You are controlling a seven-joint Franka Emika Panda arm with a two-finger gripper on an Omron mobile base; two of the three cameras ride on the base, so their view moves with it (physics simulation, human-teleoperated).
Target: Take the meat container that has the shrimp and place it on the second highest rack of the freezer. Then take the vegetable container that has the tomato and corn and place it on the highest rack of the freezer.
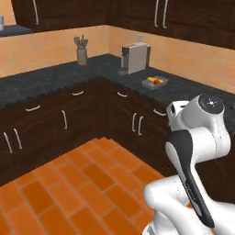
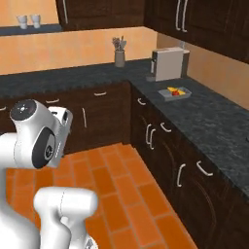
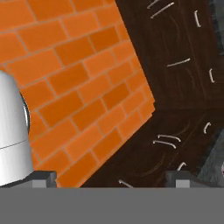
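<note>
The vegetable container (image 1: 154, 82) is sitting on the dark counter (image 1: 50, 78) near its inner corner, just in front of the coffee machine (image 1: 136, 58), with the tomato (image 2: 174, 91) and corn (image 2: 177, 90) lying inside it. The fingers (image 3: 43, 178) are standing wide apart, gripping nothing, pointing down at the orange brick floor (image 3: 65, 65) beside the cabinets (image 3: 183, 52).

glossy white rounded arm (image 1: 197, 137), dark grey joint caps, black curved side panel, bulbous segments
</note>
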